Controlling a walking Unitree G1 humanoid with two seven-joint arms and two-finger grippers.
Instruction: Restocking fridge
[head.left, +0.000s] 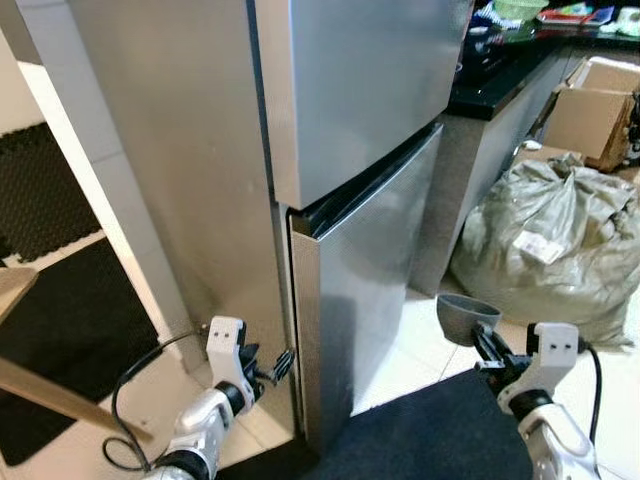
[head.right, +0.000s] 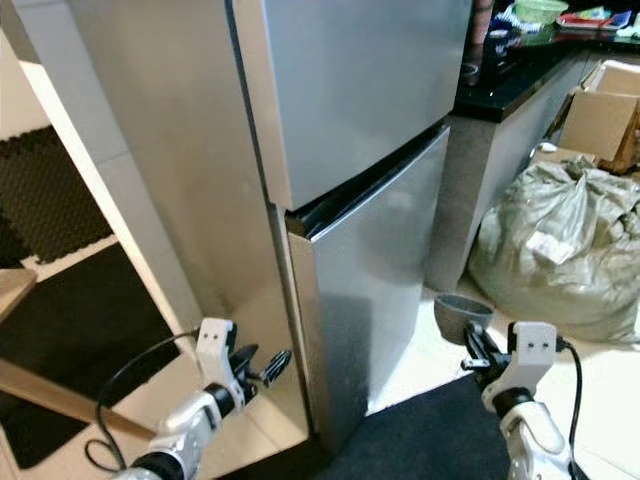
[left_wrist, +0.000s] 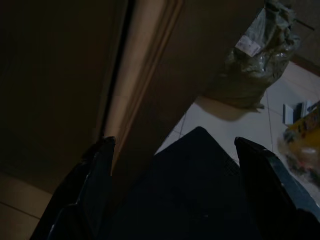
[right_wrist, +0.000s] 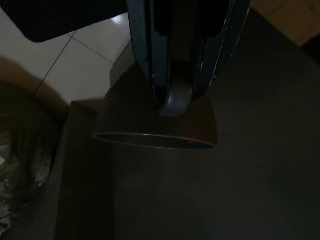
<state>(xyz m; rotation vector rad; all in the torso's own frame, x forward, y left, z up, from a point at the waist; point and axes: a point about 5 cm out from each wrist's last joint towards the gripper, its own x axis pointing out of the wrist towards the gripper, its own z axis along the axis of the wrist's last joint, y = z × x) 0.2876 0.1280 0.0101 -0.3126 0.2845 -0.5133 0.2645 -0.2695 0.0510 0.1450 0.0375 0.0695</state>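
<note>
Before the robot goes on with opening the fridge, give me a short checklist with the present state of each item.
1. Lower fridge door open enough to load: not ok, it sits against the body, only a dark seam under the upper door.
2. Left tool at the lower door's left edge: ok, fingers spread, nothing held.
3. Left tool actually hooked on the door edge: cannot tell.
4. Grey cup held in the right tool: ok, fingers clamp its handle in the right wrist view.
5. Swing path of the door: cannot tell; the stuffed sack lies on the floor to the right.
</note>
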